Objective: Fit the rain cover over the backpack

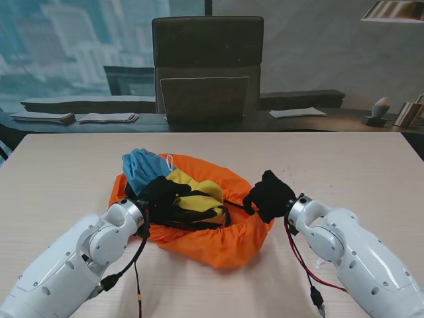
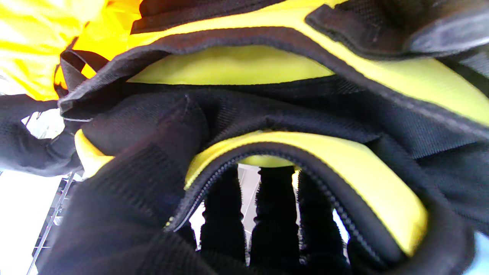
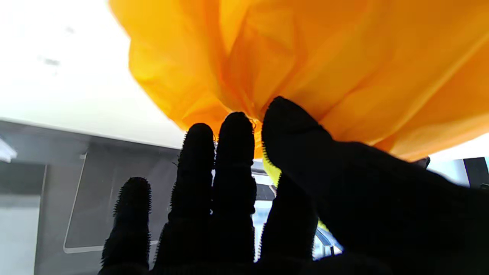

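Note:
A yellow, black and blue backpack point(image 1: 192, 193) lies in the middle of the table on an orange rain cover point(image 1: 225, 242), which is spread under it and bunched up round its sides. My left hand point(image 1: 162, 192), in a black glove, rests on the backpack's near left part. In the left wrist view its fingers point(image 2: 275, 214) are behind the black, yellow-edged rim of a zipped opening. My right hand point(image 1: 268, 194) is at the cover's right edge. There the thumb point(image 3: 290, 133) and fingers point(image 3: 233, 152) pinch the orange fabric point(image 3: 344, 57).
The pale wooden table point(image 1: 66, 172) stretches out on all sides of the bundle. Cables point(image 1: 301, 262) hang from both wrists near the front edge. A dark chair point(image 1: 207, 66) and a desk with papers point(image 1: 106, 118) stand beyond the far edge.

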You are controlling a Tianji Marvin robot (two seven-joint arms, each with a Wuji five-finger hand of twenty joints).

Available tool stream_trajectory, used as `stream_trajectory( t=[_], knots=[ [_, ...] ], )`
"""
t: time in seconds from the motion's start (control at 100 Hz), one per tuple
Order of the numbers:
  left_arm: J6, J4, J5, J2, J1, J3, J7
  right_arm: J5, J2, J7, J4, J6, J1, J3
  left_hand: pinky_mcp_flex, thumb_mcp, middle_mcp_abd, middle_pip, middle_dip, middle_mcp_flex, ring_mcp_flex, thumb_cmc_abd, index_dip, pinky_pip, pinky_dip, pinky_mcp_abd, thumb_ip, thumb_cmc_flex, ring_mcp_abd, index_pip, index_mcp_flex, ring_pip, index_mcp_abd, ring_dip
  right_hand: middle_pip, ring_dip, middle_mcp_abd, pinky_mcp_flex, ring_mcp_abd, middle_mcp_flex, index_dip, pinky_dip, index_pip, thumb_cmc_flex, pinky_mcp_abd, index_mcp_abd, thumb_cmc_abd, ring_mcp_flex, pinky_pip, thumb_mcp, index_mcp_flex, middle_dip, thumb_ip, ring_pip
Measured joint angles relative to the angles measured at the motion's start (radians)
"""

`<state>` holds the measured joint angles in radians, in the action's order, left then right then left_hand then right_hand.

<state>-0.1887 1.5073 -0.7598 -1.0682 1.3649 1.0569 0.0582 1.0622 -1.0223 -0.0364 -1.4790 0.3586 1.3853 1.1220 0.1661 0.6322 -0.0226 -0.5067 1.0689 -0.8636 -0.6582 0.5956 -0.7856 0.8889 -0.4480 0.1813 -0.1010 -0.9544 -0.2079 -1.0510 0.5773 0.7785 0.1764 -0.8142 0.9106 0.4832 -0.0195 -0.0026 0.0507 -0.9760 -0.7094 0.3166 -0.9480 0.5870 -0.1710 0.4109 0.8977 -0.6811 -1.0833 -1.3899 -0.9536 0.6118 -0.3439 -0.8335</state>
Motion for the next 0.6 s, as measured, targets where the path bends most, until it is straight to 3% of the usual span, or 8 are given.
stream_trajectory(
  t=[0.09, 0.16, 0.23, 0.3, 0.38, 0.47, 0.6],
  knots=[
    [-0.001, -0.003, 0.003, 0.0, -0.003, -0.003, -0.002, -0.05, 0.004, -0.03, 0.018, -0.017, -0.012, -0.033, 0.0, 0.001, 0.0, 0.0, 0.0, 0.0, 0.0, 0.0, 0.002, 0.0, 0.0, 0.0, 0.0, 0.0, 0.0, 0.0, 0.0, 0.0, 0.0, 0.0, 0.01, 0.0, 0.0, 0.003, 0.0, 0.0, 0.056, 0.0, 0.003, -0.01, 0.0, -0.02, 0.008, 0.0, 0.0, 0.003, 0.048, 0.002, 0.0, 0.0],
    [-0.001, -0.005, 0.004, 0.0, -0.006, -0.005, -0.004, -0.039, 0.004, -0.045, 0.023, -0.025, -0.017, -0.046, 0.0, 0.001, 0.0, 0.0, 0.0, 0.0, 0.0, 0.0, 0.005, 0.0, 0.0, 0.0, 0.0, 0.0, 0.0, 0.0, 0.0, 0.0, 0.0, 0.0, 0.01, 0.0, 0.0, 0.003, 0.0, 0.01, 0.161, 0.0, 0.108, -0.011, 0.0, -0.035, 0.009, 0.001, 0.0, 0.005, 0.109, 0.005, 0.0, 0.0],
    [-0.002, -0.007, 0.004, 0.0, -0.007, -0.007, -0.004, -0.027, 0.005, -0.09, 0.022, -0.031, -0.02, -0.054, 0.0, 0.001, 0.0, 0.0, 0.0, 0.0, 0.0, 0.0, 0.007, 0.0, 0.0, 0.0, 0.0, 0.0, 0.0, 0.0, 0.0, 0.0, 0.0, 0.0, 0.01, 0.0, 0.0, -0.01, -0.001, 0.081, 0.221, 0.0, 0.271, -0.011, 0.0, -0.036, -0.001, 0.006, 0.003, 0.015, 0.235, 0.017, 0.0, 0.002],
    [-0.002, -0.007, 0.004, 0.0, -0.007, -0.007, -0.005, -0.029, 0.008, -0.178, 0.013, -0.04, -0.022, -0.058, 0.0, 0.001, 0.0, 0.0, 0.0, 0.0, 0.0, 0.0, 0.007, 0.0, 0.0, 0.0, 0.0, 0.0, 0.0, 0.0, 0.0, 0.0, 0.0, 0.0, 0.011, 0.001, 0.0, -0.034, 0.001, 0.169, 0.28, 0.002, 0.342, -0.011, 0.001, -0.018, -0.019, 0.064, 0.021, 0.024, 0.396, 0.025, 0.001, 0.003],
    [-0.001, -0.007, 0.004, 0.0, -0.007, -0.007, -0.005, -0.036, 0.016, -0.241, 0.001, -0.052, -0.026, -0.07, 0.0, 0.001, 0.0, 0.0, 0.0, 0.0, 0.0, 0.0, 0.007, 0.0, 0.0, 0.0, 0.0, 0.0, 0.0, 0.0, 0.0, 0.0, 0.0, 0.0, 0.022, 0.003, -0.009, -0.059, 0.014, 0.285, 0.362, 0.013, 0.353, -0.012, 0.009, 0.015, -0.062, 0.124, 0.053, 0.024, 0.547, 0.025, 0.063, 0.003],
    [0.0, -0.007, 0.003, -0.001, -0.006, -0.007, -0.007, -0.041, 0.024, -0.25, -0.003, -0.063, -0.033, -0.089, 0.0, 0.001, 0.0, 0.0, 0.0, 0.0, 0.0, 0.0, 0.007, 0.0, 0.0, 0.0, 0.0, 0.0, 0.0, 0.0, 0.0, 0.0, 0.0, 0.0, 0.038, 0.015, -0.031, -0.063, 0.03, 0.379, 0.405, 0.019, 0.376, -0.039, 0.021, 0.019, -0.093, 0.178, 0.085, 0.025, 0.615, 0.029, 0.152, 0.003],
    [0.0, -0.008, 0.004, -0.001, -0.007, -0.007, -0.011, -0.042, 0.03, -0.313, -0.01, -0.089, -0.05, -0.12, 0.0, 0.001, 0.0, 0.0, 0.0, 0.0, 0.0, 0.0, 0.008, 0.0, 0.0, 0.0, 0.0, 0.0, 0.0, 0.0, 0.0, 0.0, 0.0, 0.0, 0.047, 0.018, -0.039, -0.074, 0.046, 0.488, 0.411, 0.02, 0.345, -0.052, 0.03, 0.031, -0.105, 0.246, 0.159, 0.036, 0.579, 0.045, 0.162, -0.008]
  ],
)
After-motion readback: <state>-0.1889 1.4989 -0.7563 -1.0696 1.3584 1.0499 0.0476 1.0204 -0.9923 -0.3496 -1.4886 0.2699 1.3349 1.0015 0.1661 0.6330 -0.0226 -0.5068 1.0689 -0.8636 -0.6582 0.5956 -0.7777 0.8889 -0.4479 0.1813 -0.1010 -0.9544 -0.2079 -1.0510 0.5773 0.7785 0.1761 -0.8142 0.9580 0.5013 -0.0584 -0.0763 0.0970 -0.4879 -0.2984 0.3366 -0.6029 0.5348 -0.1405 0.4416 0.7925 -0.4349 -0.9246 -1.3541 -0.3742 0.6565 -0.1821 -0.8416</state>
